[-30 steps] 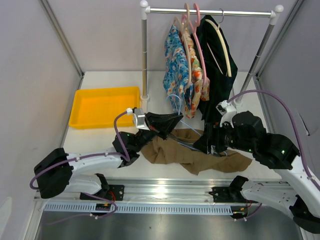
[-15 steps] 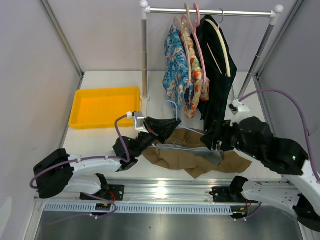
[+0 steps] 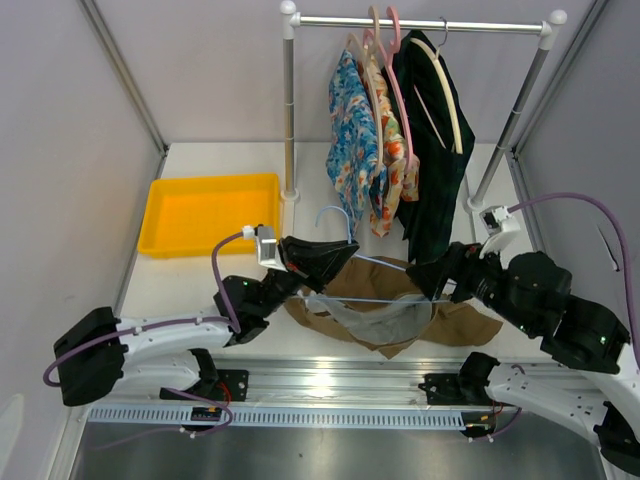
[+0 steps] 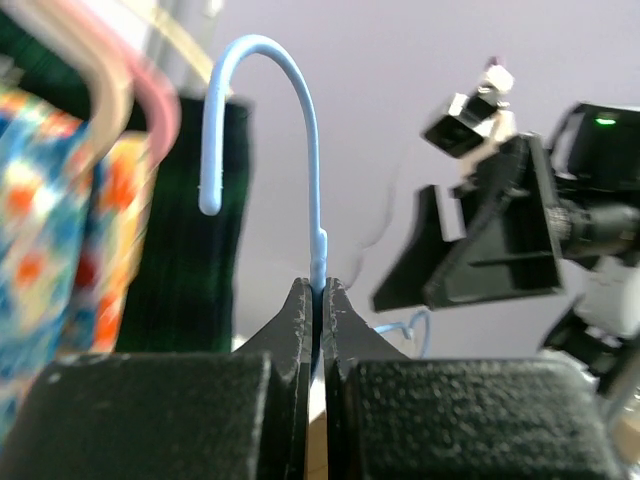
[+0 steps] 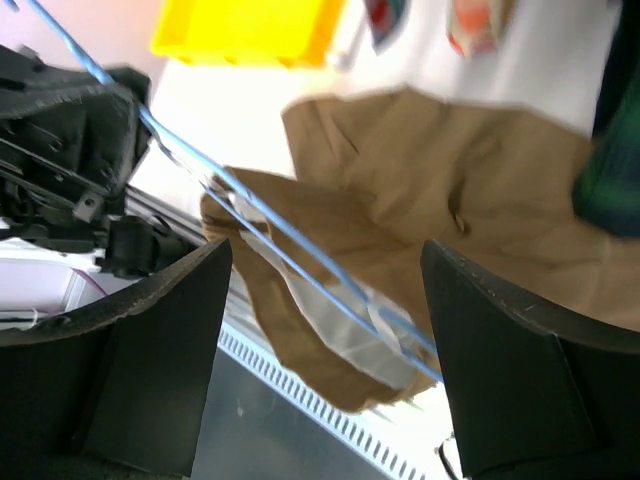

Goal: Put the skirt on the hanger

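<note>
Showing the left gripper [image 4: 318, 300], jaws clenched on the neck of the pale blue wire hanger [image 4: 313, 150] just below its hook, which rises upright above them. From the top view the hanger's triangle runs rightward from this grip, held above the table [image 3: 170, 282], its far-right corner reaching the right gripper [image 5: 325, 250]. The right gripper's jaws are released and stand wide apart, with the hanger's wires passing between them untouched. The tan skirt [image 3: 455, 322] lies crumpled on the near part of the table between the two arms, under the hanger, its whitish lining turned up beneath the lower wire; whether any fabric hangs over that wire cannot be told. A yellow tray [image 3: 205, 215] sits at far left; floral garments [image 3: 352, 130] and a dark green garment [image 3: 432, 120] hang from the rail [image 3: 420, 22] beyond.
</note>
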Controlling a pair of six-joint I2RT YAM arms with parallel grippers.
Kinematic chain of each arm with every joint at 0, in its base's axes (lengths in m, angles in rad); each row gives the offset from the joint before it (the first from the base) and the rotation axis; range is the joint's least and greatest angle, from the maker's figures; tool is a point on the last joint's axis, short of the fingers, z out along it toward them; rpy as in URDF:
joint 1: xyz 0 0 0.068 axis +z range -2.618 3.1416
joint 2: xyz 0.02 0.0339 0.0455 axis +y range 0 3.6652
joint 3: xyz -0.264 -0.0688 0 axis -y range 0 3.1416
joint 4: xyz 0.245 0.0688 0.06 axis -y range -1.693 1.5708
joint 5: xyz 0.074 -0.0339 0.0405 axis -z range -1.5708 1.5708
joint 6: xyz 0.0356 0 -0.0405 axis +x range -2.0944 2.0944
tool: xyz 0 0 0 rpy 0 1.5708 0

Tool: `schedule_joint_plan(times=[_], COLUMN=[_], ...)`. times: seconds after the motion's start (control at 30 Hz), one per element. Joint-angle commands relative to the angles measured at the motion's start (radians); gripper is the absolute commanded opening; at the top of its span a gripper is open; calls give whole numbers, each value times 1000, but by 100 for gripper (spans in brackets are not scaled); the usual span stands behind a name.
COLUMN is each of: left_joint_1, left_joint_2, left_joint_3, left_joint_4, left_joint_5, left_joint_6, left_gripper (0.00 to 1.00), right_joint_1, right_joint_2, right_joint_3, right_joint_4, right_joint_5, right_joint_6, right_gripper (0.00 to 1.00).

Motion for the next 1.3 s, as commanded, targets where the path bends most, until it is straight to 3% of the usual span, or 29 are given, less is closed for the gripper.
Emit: schedule_joint_plan(times=[0.0,0.17,0.37,0.6,0.7,0.87,1.27], left_joint_1=[-5,-3,-3,-3,0,12,28], left_joint_2=[-86,-128,-169,-182,-176,-163,-126], left_joint_3=[113,168,157,144,145,145,185], left_joint_4=[9,-195,-278,-302,-302,-285,-305], left_joint_5=[121,195,219,228,227,238,251], left_joint_6=[21,6,-14,-37,-51,-94,-161], left_gripper=[0,0,0,0,0,0,0], right_joint_1=[5,6,5,5,5,-12,-50], right_joint_2=[44,136,193,190,155,72,72], right_joint_3=[99,104,58,20,-17,-77,-152], right_joint_4=[116,189,332,393,394,424,504], right_joint_5=[-32,-110,-304,-408,-376,-445,-574], right_joint_6=[-123,-303,-407,-417,-403,-394,-358], right_gripper=[81,80,78,73,68,68,63])
